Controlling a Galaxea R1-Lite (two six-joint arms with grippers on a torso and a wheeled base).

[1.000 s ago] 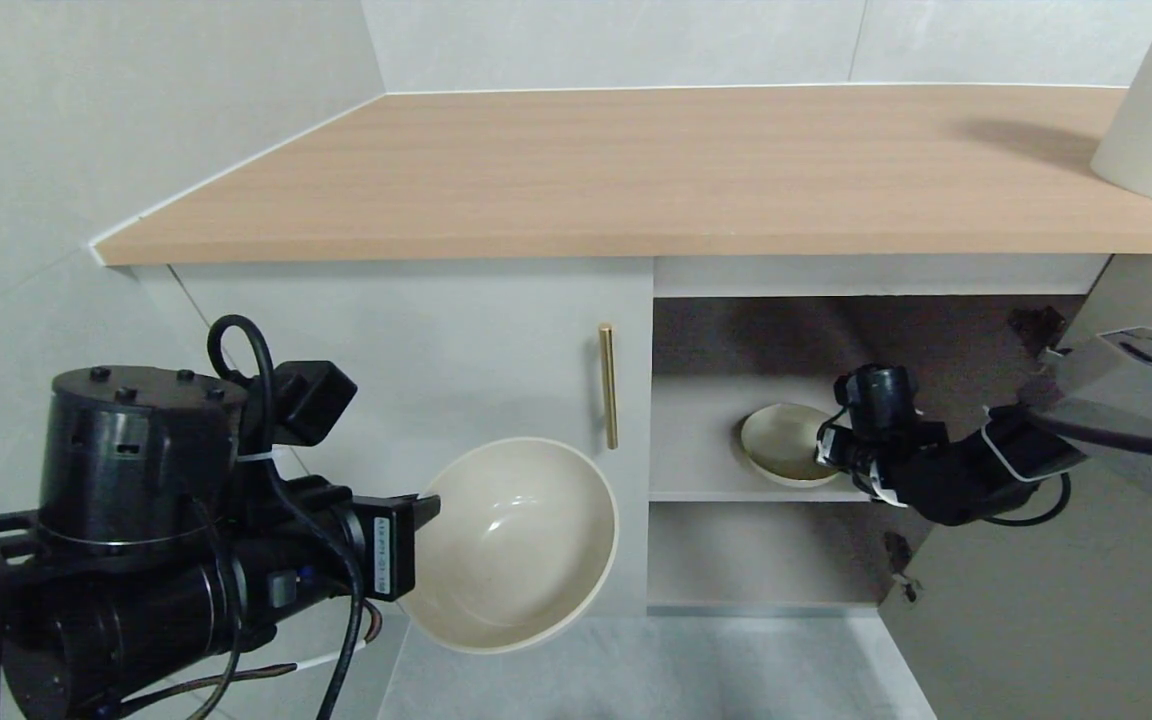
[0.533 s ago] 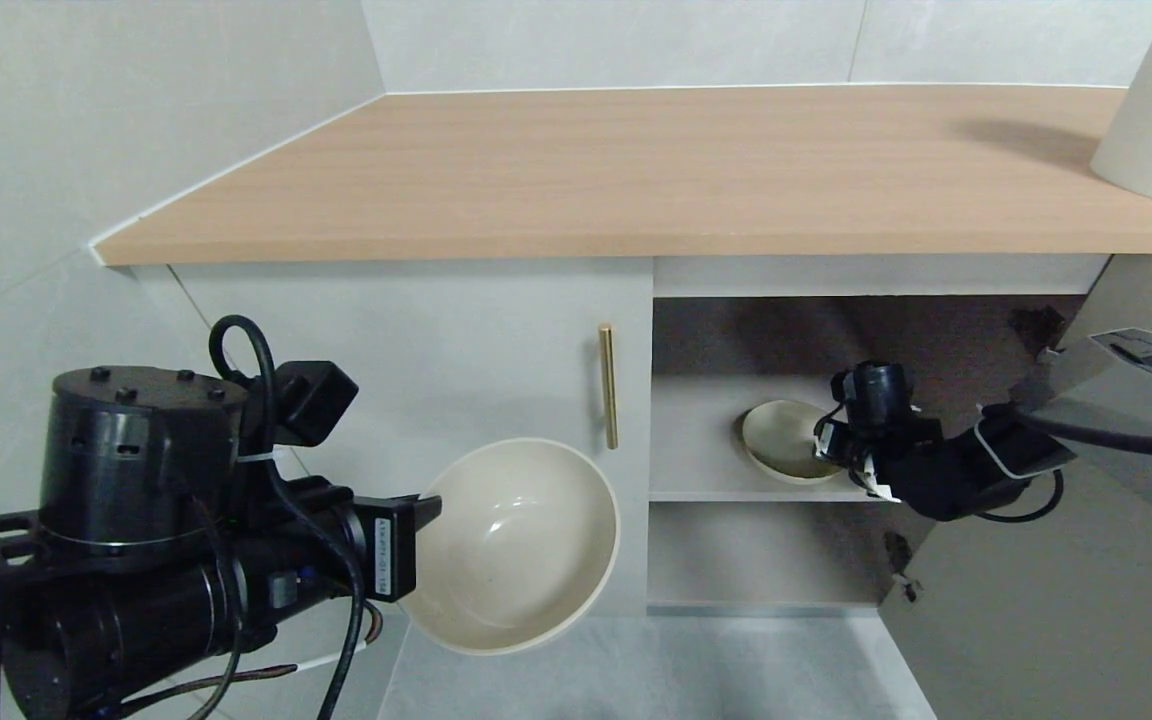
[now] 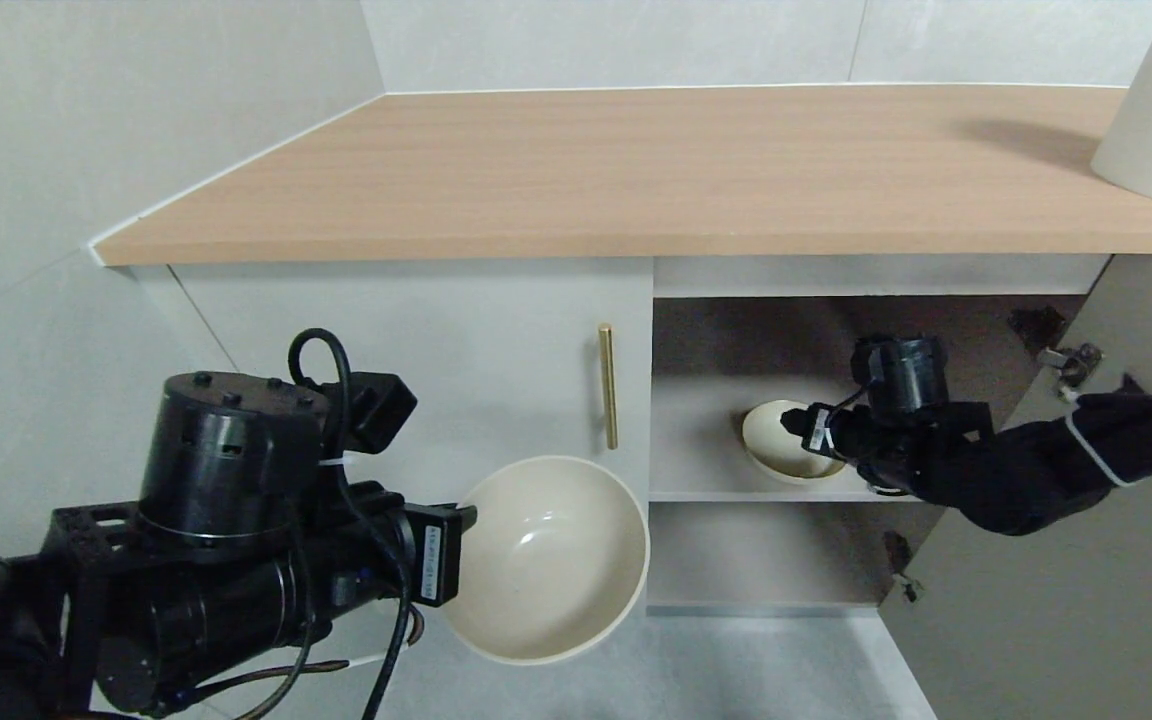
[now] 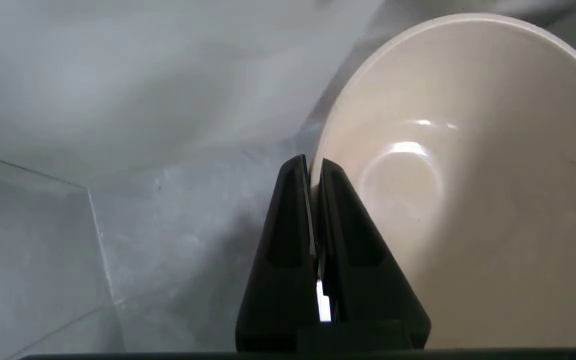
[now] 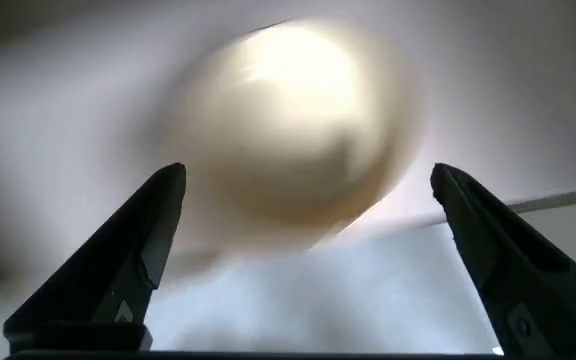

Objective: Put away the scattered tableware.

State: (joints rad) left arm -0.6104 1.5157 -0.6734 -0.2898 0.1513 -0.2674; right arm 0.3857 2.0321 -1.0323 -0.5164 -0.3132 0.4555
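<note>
The left gripper (image 3: 458, 522) was clamped on the rim of the large bowl (image 3: 551, 560), its fingers pressed together with the thin wall between them. It held the bowl in the air in front of the closed door, below the brass handle (image 3: 607, 385). At about 2 o'clock from this bowl, the small dish (image 3: 779, 447) lay on the upper shelf (image 3: 696, 440) of the open cabinet. The right gripper (image 3: 802, 428) was at the 3 o'clock side of the dish, just beside it, with fingers (image 5: 158, 215) wide apart and holding nothing. I judged the task about half done: the dish seemed already stored, while the large bowl was not yet on a shelf.
</note>
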